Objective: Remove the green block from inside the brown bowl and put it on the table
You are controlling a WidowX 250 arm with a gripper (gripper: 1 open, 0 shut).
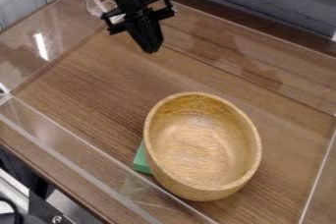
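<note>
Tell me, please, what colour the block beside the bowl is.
Bright green block, seen in the camera view, tucked against the bowl.

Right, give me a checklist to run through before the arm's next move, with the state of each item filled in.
1. Green block out of the brown bowl: ok, it lies on the table against the bowl's outer left side, partly hidden by the rim.
2. Bowl hollow empty: ok, only bare wood shows.
3. Bowl upright: ok.
4. Tool holding nothing: ok, it is shut and empty.
5. Tool clear of the bowl and block: ok, it is up near the far left of the table.
6. Block lying flat: cannot tell, the bowl hides most of it.
</note>
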